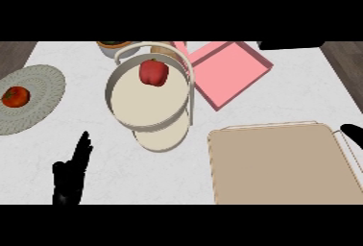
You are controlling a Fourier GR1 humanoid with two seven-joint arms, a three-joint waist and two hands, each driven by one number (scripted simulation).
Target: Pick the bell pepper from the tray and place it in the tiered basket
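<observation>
The glossy red bell pepper, judged light and slippery, is seated in the white tiered basket; left hand fingers are straightened, right hand fingers cannot be told.

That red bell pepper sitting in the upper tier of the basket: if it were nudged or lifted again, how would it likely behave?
The bell pepper looks rounded and lobed, so a nudge would probably rock or roll it a little. The tiered basket has a raised rim that should stop it. Its skin looks smooth, so it may be slippery to hold.
</observation>
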